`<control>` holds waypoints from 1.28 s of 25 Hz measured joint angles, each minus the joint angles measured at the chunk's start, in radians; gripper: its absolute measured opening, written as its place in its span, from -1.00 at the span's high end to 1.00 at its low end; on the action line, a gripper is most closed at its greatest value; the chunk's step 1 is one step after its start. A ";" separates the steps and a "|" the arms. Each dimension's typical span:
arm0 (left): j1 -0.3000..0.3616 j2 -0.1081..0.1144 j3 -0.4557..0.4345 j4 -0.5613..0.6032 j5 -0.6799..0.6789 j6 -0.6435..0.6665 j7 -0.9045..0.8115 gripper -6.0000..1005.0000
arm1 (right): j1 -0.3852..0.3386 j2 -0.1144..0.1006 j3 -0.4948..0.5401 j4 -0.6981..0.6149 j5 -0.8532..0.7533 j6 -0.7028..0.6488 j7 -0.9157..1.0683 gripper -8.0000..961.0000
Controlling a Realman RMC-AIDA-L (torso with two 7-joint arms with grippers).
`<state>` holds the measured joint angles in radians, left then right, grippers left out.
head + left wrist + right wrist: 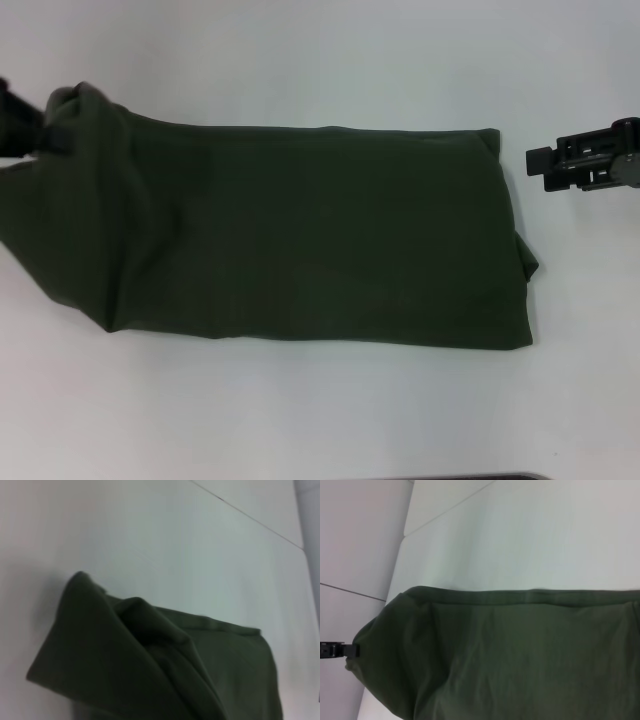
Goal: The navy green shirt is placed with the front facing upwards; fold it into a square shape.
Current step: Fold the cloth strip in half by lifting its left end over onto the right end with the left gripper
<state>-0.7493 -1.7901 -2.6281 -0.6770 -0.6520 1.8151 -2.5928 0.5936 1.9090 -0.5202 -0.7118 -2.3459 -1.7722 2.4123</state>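
Olive-green cloth, the shirt lies folded into a long band across the white table, plain side up, no lettering showing. Its left end is lifted and bunched where the left gripper pinches it at the far corner, closed on the fabric. The right gripper hangs just beyond the shirt's right end, apart from it, holding nothing; how wide its fingers stand I cannot tell.

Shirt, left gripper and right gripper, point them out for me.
navy green shirt [320, 235], head view, middle of the folded cloth.
left gripper [40, 135], head view, where it pinches the raised shirt corner.
right gripper [540, 166], head view, fingertip end, off the shirt.
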 joint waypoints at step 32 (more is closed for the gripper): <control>-0.164 -0.240 0.163 -0.144 -0.044 0.042 -0.051 0.91 | 0.011 -0.024 -0.078 -0.008 -0.004 0.034 0.074 -0.35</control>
<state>-0.9129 -2.0304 -2.4652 -0.8213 -0.6955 1.8567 -2.6441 0.6049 1.8849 -0.5979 -0.7195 -2.3502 -1.7384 2.4858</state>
